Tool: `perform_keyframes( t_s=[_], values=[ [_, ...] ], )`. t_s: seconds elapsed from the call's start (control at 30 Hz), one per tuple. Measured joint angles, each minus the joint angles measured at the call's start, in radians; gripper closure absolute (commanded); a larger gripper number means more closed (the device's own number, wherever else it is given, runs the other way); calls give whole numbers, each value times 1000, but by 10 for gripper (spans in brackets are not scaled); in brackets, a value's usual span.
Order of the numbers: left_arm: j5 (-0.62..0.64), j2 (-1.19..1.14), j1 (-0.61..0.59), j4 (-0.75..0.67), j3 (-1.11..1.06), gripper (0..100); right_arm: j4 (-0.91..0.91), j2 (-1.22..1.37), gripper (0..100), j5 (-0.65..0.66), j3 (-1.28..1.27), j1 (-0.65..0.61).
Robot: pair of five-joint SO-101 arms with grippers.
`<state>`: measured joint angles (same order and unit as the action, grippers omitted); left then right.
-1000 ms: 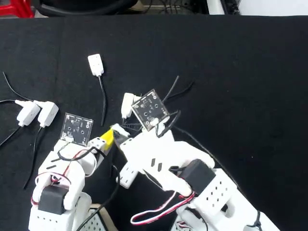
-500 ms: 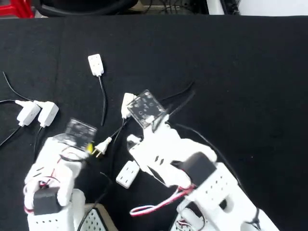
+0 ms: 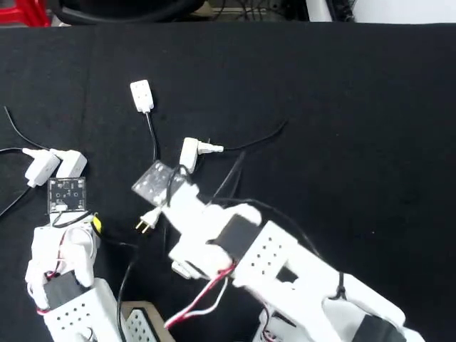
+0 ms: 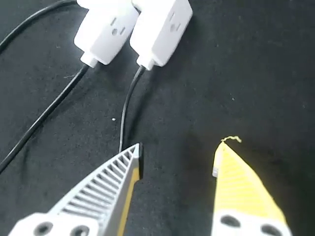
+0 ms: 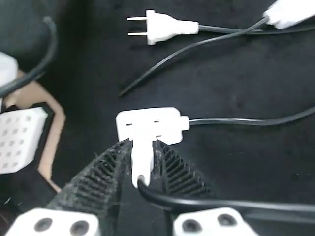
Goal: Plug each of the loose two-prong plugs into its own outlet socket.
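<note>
My right gripper point(image 5: 141, 147) is shut on a white two-prong plug point(image 5: 141, 164), whose front end meets a white outlet socket point(image 5: 152, 125) lying on the black table. A loose plug point(image 5: 160, 27) lies beyond it, prongs bare, and is the same loose plug point(image 3: 147, 221) beside the right arm in the high view. My left gripper point(image 4: 179, 147) is open and holds nothing, a short way from two sockets point(image 4: 106, 32) point(image 4: 162, 29) lying side by side. Those two sockets point(image 3: 40, 165) point(image 3: 70, 164) sit at the table's left.
Another socket point(image 3: 142, 95) lies farther back, and one more socket point(image 3: 189, 153) lies mid-table with a plug point(image 3: 209, 148) at its side. Thin black cables point(image 3: 152, 142) trail across the cloth. A perforated white base point(image 5: 17, 137) stands close to the right gripper.
The left arm has swung left to the pair of sockets. The right arm has swung left and toward the front, uncovering the plug beside the mid-table socket.
</note>
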<state>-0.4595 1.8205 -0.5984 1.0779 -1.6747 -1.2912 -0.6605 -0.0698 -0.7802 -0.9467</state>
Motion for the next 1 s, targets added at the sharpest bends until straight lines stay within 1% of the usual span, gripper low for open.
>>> perform_keyframes(
  t_s=[0.2,0.27,0.4,0.63,1.0],
  values=[
    [12,0,-2,-5,0,759,0,0,987,-83,-37,-123],
    [12,0,-2,-5,-3,759,0,8,987,-95,-40,-143],
    [12,0,-2,-5,-3,759,14,9,987,-98,-75,-152],
    [12,0,-2,-5,-3,759,127,9,987,-98,-150,-153],
    [12,0,-2,-5,-3,759,140,9,987,-101,-161,-153]
  ],
)
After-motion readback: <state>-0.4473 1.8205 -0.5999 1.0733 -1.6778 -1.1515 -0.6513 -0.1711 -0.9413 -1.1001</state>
